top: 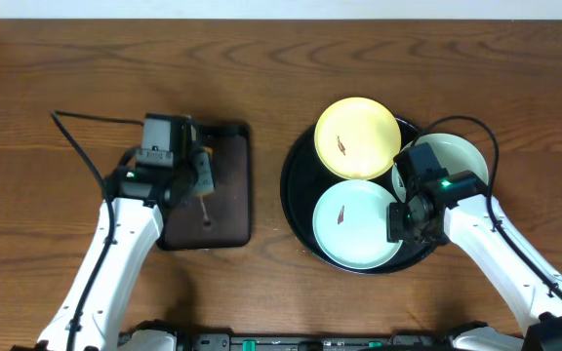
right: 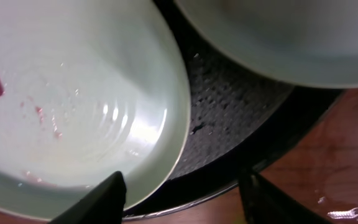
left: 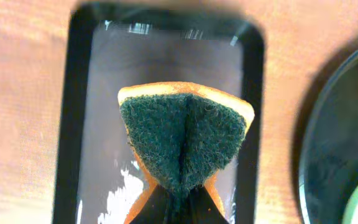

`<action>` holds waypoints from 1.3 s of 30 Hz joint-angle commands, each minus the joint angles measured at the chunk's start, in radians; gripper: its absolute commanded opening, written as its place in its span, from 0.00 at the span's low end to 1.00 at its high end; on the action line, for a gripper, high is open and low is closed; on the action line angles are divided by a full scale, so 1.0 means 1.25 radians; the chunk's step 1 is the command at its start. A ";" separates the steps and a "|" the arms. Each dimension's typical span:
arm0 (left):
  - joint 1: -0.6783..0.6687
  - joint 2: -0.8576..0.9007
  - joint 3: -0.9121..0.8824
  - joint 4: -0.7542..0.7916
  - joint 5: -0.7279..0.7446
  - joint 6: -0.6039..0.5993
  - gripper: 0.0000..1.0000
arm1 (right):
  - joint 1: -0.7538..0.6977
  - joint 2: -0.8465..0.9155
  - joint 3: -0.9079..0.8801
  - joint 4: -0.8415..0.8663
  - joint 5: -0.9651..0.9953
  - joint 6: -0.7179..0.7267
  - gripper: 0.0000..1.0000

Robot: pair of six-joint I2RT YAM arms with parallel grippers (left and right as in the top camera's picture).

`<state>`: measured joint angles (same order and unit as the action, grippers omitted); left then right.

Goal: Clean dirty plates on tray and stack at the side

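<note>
The round black tray (top: pixel 299 200) holds a pale yellow plate (top: pixel 357 136), a mint-white plate (top: pixel 357 222) in front and a second mint-white plate (top: pixel 457 154) partly under my right arm. My right gripper (top: pixel 405 222) is open and empty at the front plate's right edge. In the right wrist view its fingers (right: pixel 180 185) straddle the rim of the front plate (right: pixel 73 106), which has a red smear; the other mint-white plate (right: pixel 278 37) and the tray's floor (right: pixel 229 106) show behind. My left gripper (left: pixel 180 211) is shut on a sponge (left: pixel 185 137), orange with a dark green pad.
A smaller rectangular dark tray (top: pixel 227 195) lies under my left gripper; it also shows in the left wrist view (left: pixel 104 124). The round tray's rim (left: pixel 328 155) is just to its right. Bare wooden table (top: pixel 47 58) surrounds both trays.
</note>
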<state>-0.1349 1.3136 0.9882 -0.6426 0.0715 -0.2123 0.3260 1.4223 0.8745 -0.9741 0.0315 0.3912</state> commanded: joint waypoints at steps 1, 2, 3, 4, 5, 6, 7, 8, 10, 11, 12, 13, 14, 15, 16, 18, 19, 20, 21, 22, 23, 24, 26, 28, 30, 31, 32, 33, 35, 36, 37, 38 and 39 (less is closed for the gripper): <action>-0.001 -0.018 0.060 0.009 -0.009 0.016 0.07 | 0.007 -0.007 0.011 0.002 0.041 -0.028 0.54; -0.001 -0.023 0.064 0.011 -0.009 0.017 0.07 | 0.007 -0.007 0.020 -0.002 0.041 -0.033 0.52; -0.001 -0.032 0.065 0.023 -0.009 0.017 0.07 | 0.007 -0.007 0.028 -0.005 0.041 -0.032 0.51; -0.001 -0.042 0.065 0.036 -0.009 0.017 0.08 | 0.007 -0.007 0.034 -0.005 0.041 -0.032 0.51; -0.001 -0.049 0.065 0.047 -0.010 0.017 0.08 | 0.007 -0.007 0.042 -0.004 0.044 -0.032 0.51; -0.001 -0.058 0.065 0.059 -0.010 0.017 0.07 | 0.007 -0.007 0.048 -0.004 0.053 -0.033 0.51; -0.001 -0.064 0.065 0.069 -0.012 0.018 0.07 | 0.007 -0.007 0.052 -0.002 0.063 -0.032 0.50; -0.001 -0.070 0.065 0.084 -0.014 0.033 0.07 | 0.007 -0.007 0.052 0.004 0.076 -0.032 0.50; -0.001 -0.074 0.065 0.098 -0.029 0.045 0.08 | 0.007 -0.007 0.052 0.009 0.076 -0.032 0.53; -0.001 -0.074 0.065 0.104 -0.042 0.045 0.07 | 0.007 -0.007 0.052 0.011 0.075 -0.032 0.56; -0.001 -0.074 0.065 0.107 -0.052 0.045 0.07 | 0.007 -0.007 0.052 0.010 0.073 -0.032 0.56; -0.001 -0.074 0.065 0.109 -0.060 0.044 0.07 | 0.007 -0.007 0.052 0.009 0.074 -0.027 0.53; -0.001 -0.074 0.064 0.109 -0.065 0.040 0.07 | 0.007 -0.007 0.051 0.008 0.074 -0.015 0.50; -0.001 -0.074 0.064 0.109 -0.067 0.034 0.07 | 0.007 -0.007 0.048 0.008 0.073 -0.002 0.48; -0.001 -0.074 0.062 0.109 -0.067 0.026 0.07 | 0.007 -0.007 0.043 0.008 0.074 0.016 0.46; -0.001 -0.074 0.058 0.108 -0.067 0.022 0.08 | 0.007 -0.007 0.031 0.010 0.073 0.044 0.44; -0.001 -0.074 0.054 0.108 -0.067 0.022 0.08 | 0.007 -0.007 0.023 0.013 0.073 0.056 0.43; -0.001 -0.074 0.050 0.108 -0.067 0.022 0.08 | 0.007 -0.007 0.012 0.018 0.073 0.069 0.42; -0.001 -0.070 0.046 0.103 -0.067 0.022 0.08 | 0.007 -0.007 -0.002 0.030 0.069 0.076 0.41; -0.001 -0.067 0.045 0.102 -0.067 0.022 0.07 | 0.007 -0.007 -0.009 0.039 0.063 0.075 0.40; -0.001 -0.064 0.045 0.101 -0.067 0.022 0.07 | 0.007 -0.007 -0.016 0.049 0.053 0.076 0.37; -0.001 -0.059 0.045 0.102 -0.067 0.022 0.07 | 0.007 -0.007 -0.021 0.059 0.042 0.075 0.35; -0.001 -0.049 0.045 0.102 -0.067 0.019 0.08 | 0.007 -0.007 -0.036 0.079 0.022 0.076 0.32; -0.001 -0.038 0.045 0.100 -0.067 0.019 0.08 | 0.007 -0.007 -0.049 0.094 0.021 0.076 0.31; -0.001 -0.027 0.045 0.100 -0.067 0.019 0.08 | 0.007 -0.007 -0.065 0.107 0.025 0.076 0.29; -0.001 -0.024 0.045 0.100 -0.067 0.019 0.08 | 0.007 -0.007 -0.071 0.112 0.025 0.076 0.28; -0.001 -0.022 0.045 0.100 -0.067 0.019 0.07 | 0.007 -0.007 -0.077 0.118 0.025 0.076 0.27; -0.001 -0.021 0.045 0.101 -0.067 0.019 0.08 | 0.007 -0.007 -0.084 0.129 0.025 0.076 0.25; -0.001 -0.021 0.045 0.103 -0.067 0.019 0.08 | 0.007 -0.007 -0.100 0.154 0.020 0.076 0.23; -0.001 -0.021 0.045 0.104 -0.067 0.019 0.08 | 0.007 -0.007 -0.110 0.167 0.012 0.075 0.21; -0.001 -0.021 0.045 0.105 -0.067 0.019 0.07 | 0.007 -0.007 -0.118 0.179 0.003 0.075 0.19; -0.001 -0.021 0.045 0.105 -0.067 0.019 0.08 | 0.007 -0.007 -0.127 0.191 -0.003 0.076 0.18; -0.001 -0.021 0.045 0.104 -0.067 0.019 0.08 | 0.007 -0.007 -0.135 0.200 -0.005 0.075 0.17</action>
<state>-0.1349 1.2869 1.0367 -0.5179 0.0006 -0.1829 0.3260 1.4220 0.7341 -0.7444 0.0483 0.4725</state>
